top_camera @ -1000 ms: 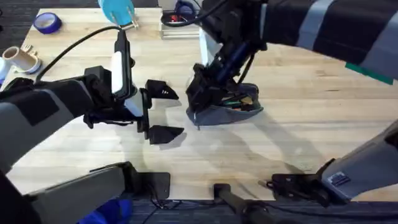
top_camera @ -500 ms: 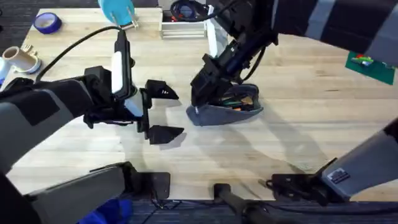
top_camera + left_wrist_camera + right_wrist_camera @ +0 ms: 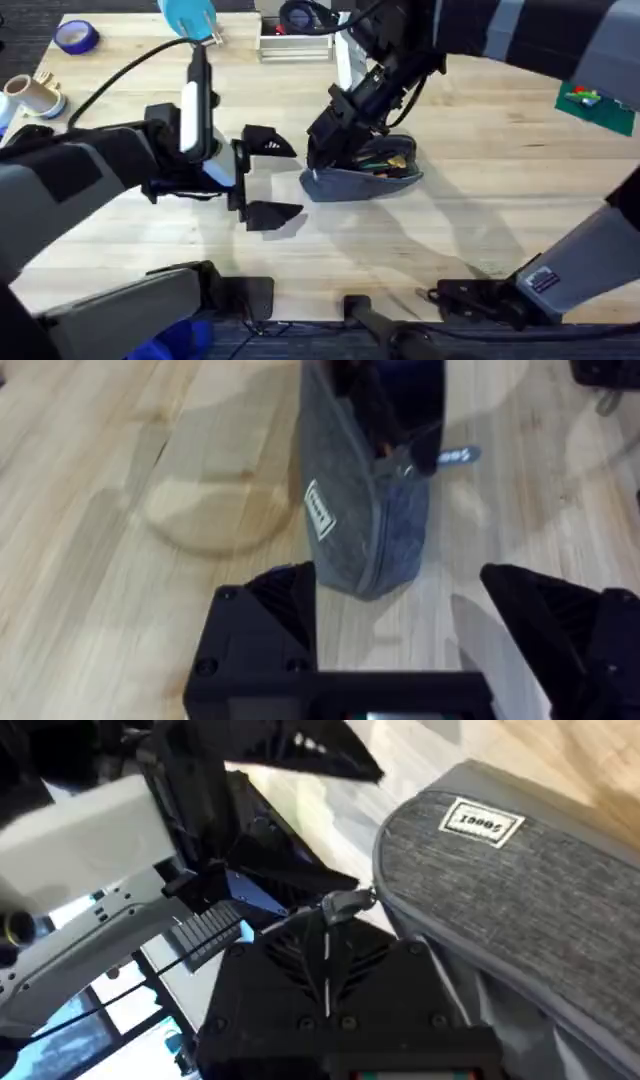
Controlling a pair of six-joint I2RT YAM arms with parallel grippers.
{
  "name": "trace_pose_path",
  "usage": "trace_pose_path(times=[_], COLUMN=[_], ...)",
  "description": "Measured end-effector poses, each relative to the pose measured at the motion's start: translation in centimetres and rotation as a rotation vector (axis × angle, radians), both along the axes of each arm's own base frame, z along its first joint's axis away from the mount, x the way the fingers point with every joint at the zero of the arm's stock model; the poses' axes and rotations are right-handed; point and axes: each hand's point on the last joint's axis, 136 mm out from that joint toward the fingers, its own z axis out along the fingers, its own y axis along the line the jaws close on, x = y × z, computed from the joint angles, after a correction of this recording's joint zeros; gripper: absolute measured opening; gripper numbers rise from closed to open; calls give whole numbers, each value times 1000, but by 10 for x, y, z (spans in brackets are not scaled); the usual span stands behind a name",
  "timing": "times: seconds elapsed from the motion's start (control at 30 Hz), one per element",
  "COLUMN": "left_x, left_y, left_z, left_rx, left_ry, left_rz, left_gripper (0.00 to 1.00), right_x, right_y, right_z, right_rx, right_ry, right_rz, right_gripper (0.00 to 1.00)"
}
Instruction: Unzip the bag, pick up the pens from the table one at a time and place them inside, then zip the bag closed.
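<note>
the bag [image 3: 365, 180] sits mid-table, well in from every edge, mouth gaping with pens [image 3: 385, 160] showing inside. right gripper [image 3: 322, 165] is pinched on the zipper pull [image 3: 345, 902] at the bag's end; left gripper [image 3: 262, 180] hovers beside, fingers spread. loading looks done, zipping shut is left.

Grey-blue woven cloth pencil bag [image 3: 365, 510], matt, heathered texture, small white sewn label [image 3: 483, 822], shiny metal zipper pull [image 3: 345, 903]. Pale wooden plank bench [image 3: 480, 220], smooth with low sheen. Left claw [image 3: 268, 178] matt black plastic; right claw [image 3: 328, 955] the same, ribbed.
</note>
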Motion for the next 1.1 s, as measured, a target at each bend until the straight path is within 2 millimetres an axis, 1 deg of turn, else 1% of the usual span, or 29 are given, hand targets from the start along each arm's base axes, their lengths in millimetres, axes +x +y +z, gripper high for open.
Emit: trace_pose_path(times=[0.1,0.2,0.33,0.43,0.63,0.67,0.87,1.1], left_x=[2,11,24,29,28,24,16,20], left_y=[-9,-16,-18,-18,-18,-23,-35,-36], left_z=[0,2,4,6,5,-1,-13,-14], left_rx=[4,2,-9,-21,-34,-37,-35,-36], left_ry=[-36,-52,-34,4,77,118,180,161], left_rz=[-41,-43,1,38,67,51,2,1], left_gripper=[993,993,993,993,993,993,994,994], right_x=[0,0,0,0,0,0,1,1], right_y=[0,0,0,0,0,0,0,0], right_z=[0,0,0,0,0,0,0,0], right_rx=[0,0,0,0,0,2,4,4], right_ry=[0,0,0,0,0,-3,-5,-6], right_rz=[0,0,0,0,0,2,2,2], right_gripper=[30,30,30,30,30,30,30,30])
